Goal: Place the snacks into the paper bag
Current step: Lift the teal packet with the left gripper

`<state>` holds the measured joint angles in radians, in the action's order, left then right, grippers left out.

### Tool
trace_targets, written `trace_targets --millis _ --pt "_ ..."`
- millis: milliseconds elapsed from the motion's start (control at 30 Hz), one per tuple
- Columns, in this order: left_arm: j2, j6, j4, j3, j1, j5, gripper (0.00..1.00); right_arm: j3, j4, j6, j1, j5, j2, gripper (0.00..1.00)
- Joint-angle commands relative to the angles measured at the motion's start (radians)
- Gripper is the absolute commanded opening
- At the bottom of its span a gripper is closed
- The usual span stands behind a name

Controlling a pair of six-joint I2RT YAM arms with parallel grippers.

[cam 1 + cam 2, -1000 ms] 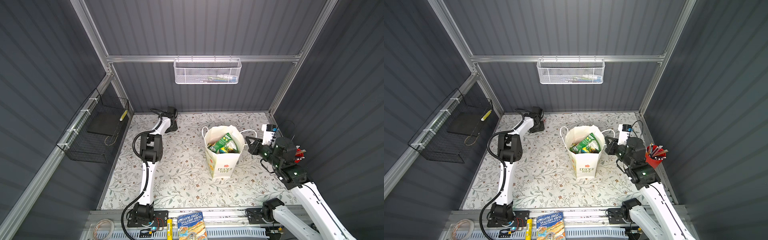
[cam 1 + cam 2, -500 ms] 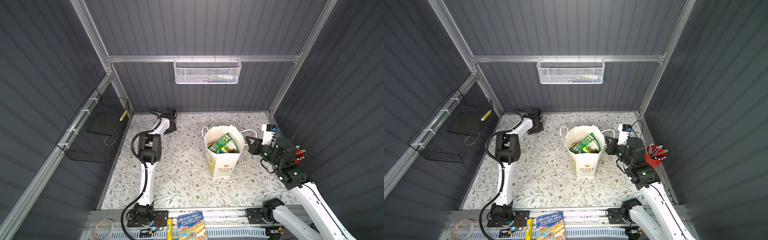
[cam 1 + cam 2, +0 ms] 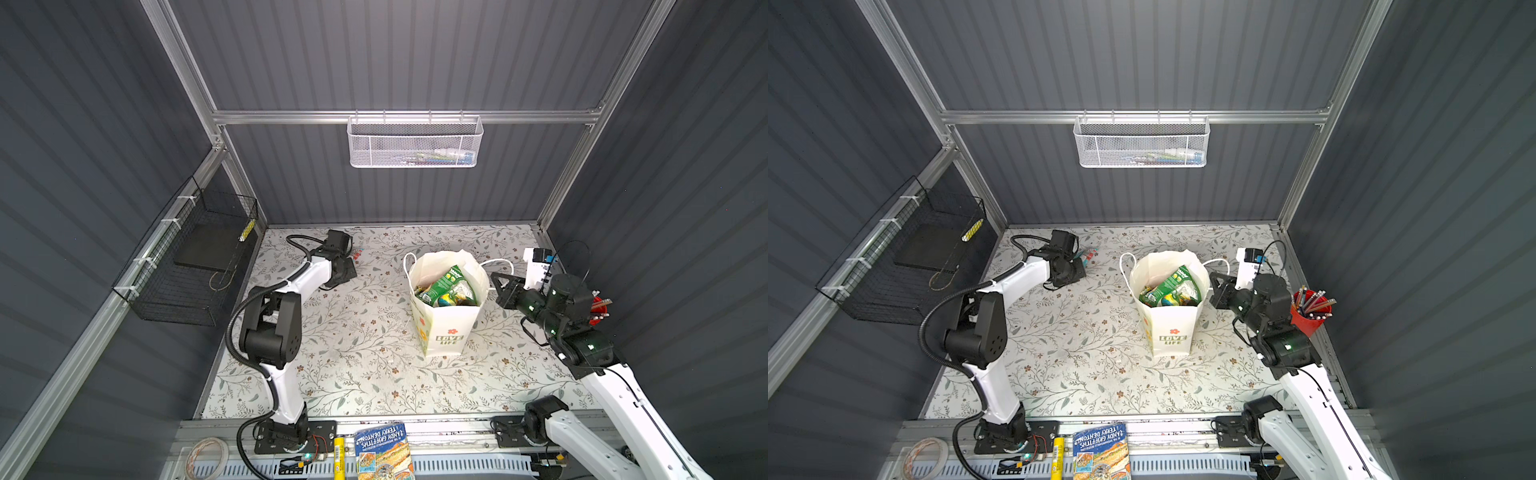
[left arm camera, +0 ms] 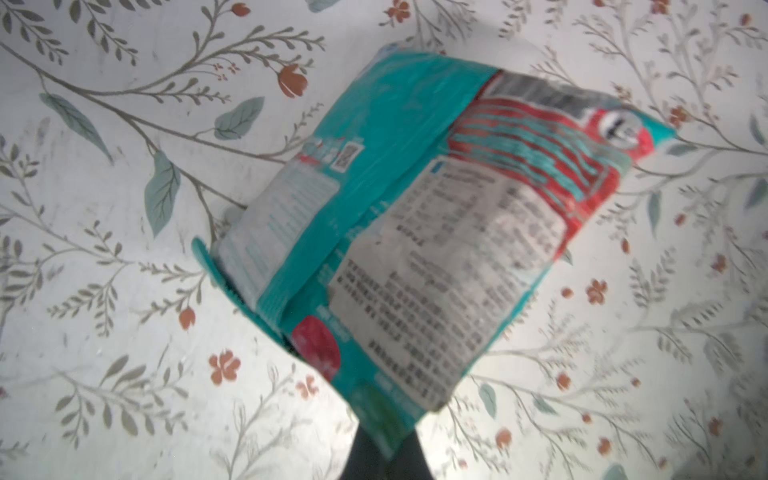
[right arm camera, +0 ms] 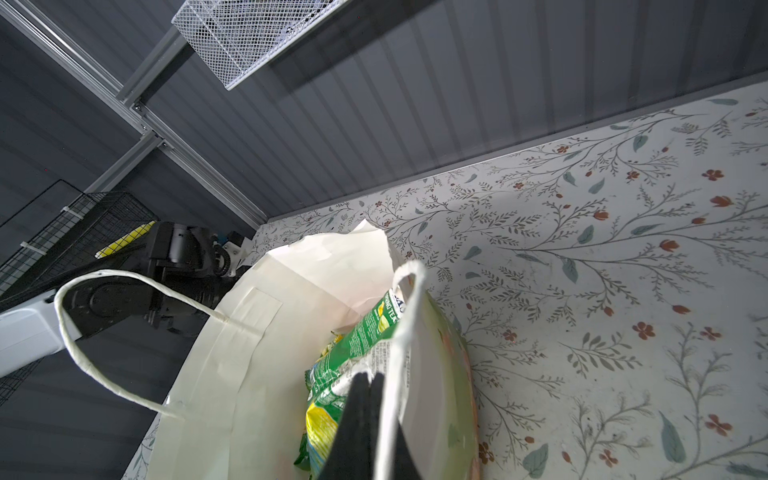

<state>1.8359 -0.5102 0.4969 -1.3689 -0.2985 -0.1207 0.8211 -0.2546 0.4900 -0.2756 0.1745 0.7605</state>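
Left claw (image 4: 386, 459): closed on the lower edge of a teal-and-white packet (image 4: 415, 232), which juts out ahead of the fingers over the floral desk (image 4: 104, 208). I can't read its print, too blurred. This is at the desk's far left, well apart from the paper bag (image 3: 446, 332).

Bag upright mid-desk, and I read "LOVE LIFE" on it. Green packets (image 3: 446, 286) lie inside.

Right claw (image 5: 368, 384): fingers pressed together at the bag's rim.

Book (image 3: 384, 451) on the front rail: "ANDY GRIFFITHS", "TERRY DENTON".
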Motion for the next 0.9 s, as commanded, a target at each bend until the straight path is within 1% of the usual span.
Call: trace_targets --millis 0,167,367,467,867 --pt "-0.103 -0.006 -0.028 0.023 -0.039 -0.044 0.0 -0.003 0.014 -0.006 0.003 -0.006 -0.005 0.0" --pt "-0.206 0.009 0.026 0.022 -0.085 -0.102 0.0 -0.004 0.013 -0.008 0.003 -0.01 -0.003 0.0" --pt "-0.323 0.016 0.063 0.025 -0.1 -0.094 0.0 -0.005 0.015 -0.005 0.003 -0.009 -0.001 0.0" --pt "-0.366 0.021 0.089 0.006 -0.106 -0.071 0.0 -0.005 0.015 -0.006 0.002 -0.009 0.0 0.0" --pt "-0.514 0.061 0.205 -0.156 -0.157 -0.034 0.0 -0.005 0.017 -0.003 0.002 0.008 -0.011 0.0"
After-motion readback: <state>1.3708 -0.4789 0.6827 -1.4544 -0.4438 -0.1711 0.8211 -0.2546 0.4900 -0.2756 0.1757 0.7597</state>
